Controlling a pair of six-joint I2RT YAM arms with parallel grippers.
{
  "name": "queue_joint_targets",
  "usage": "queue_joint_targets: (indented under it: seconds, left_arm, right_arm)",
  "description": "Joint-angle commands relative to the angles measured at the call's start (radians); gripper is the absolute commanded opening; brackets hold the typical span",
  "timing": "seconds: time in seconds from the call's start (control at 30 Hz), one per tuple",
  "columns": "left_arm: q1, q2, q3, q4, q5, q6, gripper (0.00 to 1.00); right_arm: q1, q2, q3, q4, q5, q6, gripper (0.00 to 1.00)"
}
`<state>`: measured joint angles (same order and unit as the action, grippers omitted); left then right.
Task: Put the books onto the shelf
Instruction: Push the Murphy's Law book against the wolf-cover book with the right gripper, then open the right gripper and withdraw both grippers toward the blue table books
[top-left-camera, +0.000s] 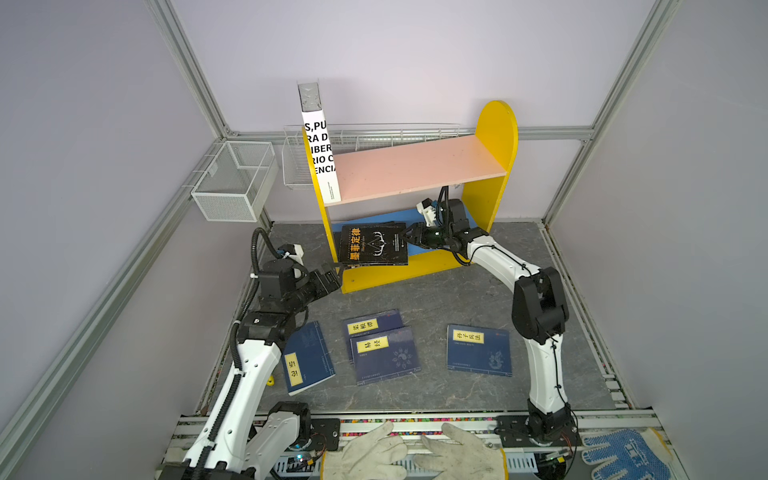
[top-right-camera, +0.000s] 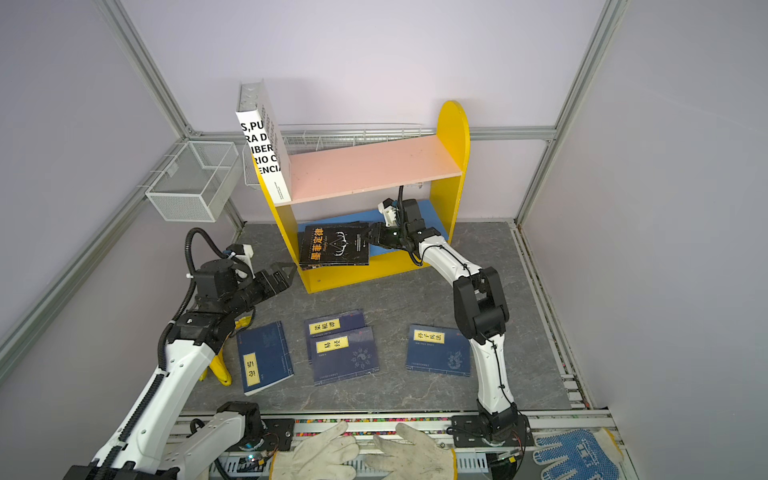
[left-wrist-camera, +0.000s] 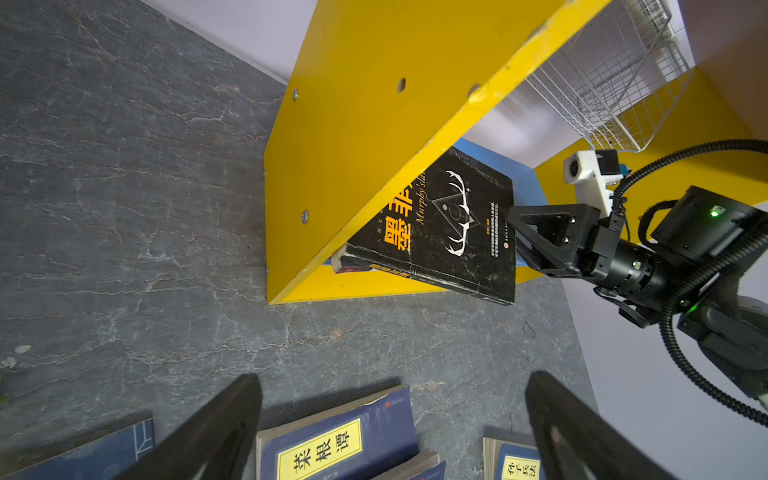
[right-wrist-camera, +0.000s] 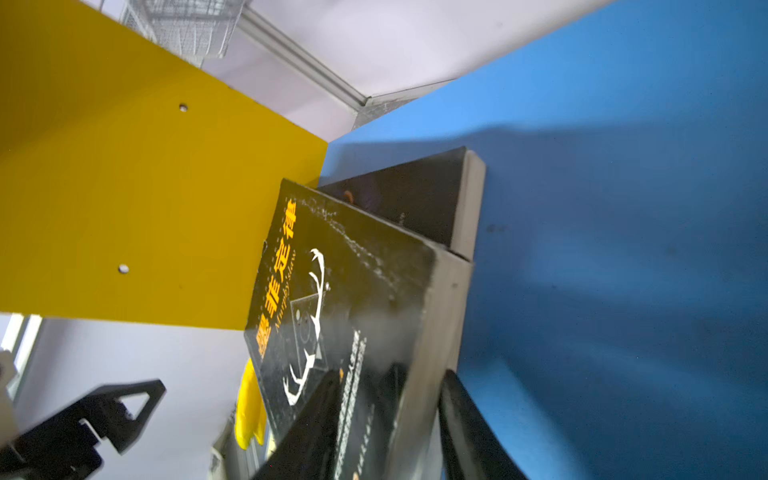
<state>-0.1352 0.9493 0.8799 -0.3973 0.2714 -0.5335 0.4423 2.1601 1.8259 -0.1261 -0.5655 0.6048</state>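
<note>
A black antler-cover book (top-left-camera: 374, 245) (right-wrist-camera: 332, 291) lies flat on the blue lower board (right-wrist-camera: 602, 208) of the yellow shelf (top-left-camera: 494, 145), on top of a second black book (right-wrist-camera: 415, 199) and jutting over the front edge. My right gripper (top-left-camera: 409, 235) (right-wrist-camera: 390, 374) straddles its right edge, jaws parted, the upper finger off the cover. A large white book (top-left-camera: 320, 153) stands at the left end of the pink board (top-left-camera: 415, 166). Several navy books (top-left-camera: 386, 353) (top-left-camera: 478, 349) (top-left-camera: 307, 357) lie on the grey floor. My left gripper (top-left-camera: 332, 278) (left-wrist-camera: 392, 380) hangs open and empty by the shelf's left panel.
White wire baskets (top-left-camera: 232, 178) (top-left-camera: 374, 137) hang on the back rails. A yellow thing (top-right-camera: 220, 365) lies beside my left arm. Work gloves (top-left-camera: 374, 453) and a blue dotted glove (top-left-camera: 623, 453) rest on the front rail.
</note>
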Motion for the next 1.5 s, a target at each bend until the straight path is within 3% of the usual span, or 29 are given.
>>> queue_joint_targets:
  seconds: [0.0,0.4,0.73,1.0,1.27,1.47]
  left_arm:
    - [0.006,-0.024,-0.011,0.005,0.028,-0.001,1.00]
    - [0.006,0.024,-0.047,0.061,0.040,-0.013,1.00]
    - [0.006,0.062,-0.049,0.078,0.040,-0.010,1.00]
    - [0.006,0.053,-0.051,0.061,0.032,-0.003,1.00]
    - [0.006,0.017,-0.045,0.022,0.006,0.004,1.00]
    - [0.006,-0.037,-0.037,-0.054,-0.031,0.028,1.00]
  right_arm:
    - [0.021,-0.031,-0.035,0.104,0.068,0.048,0.34]
    - [0.029,0.029,-0.039,0.319,0.092,0.110,0.28]
    - [0.037,0.133,0.017,0.504,0.067,0.240,0.36]
    - [0.051,0.143,0.002,0.575,0.081,0.263,0.43]
    - [0.047,0.050,-0.090,0.544,0.160,0.204,0.60]
    - [0.044,-0.108,-0.195,0.407,0.337,0.011,0.66]
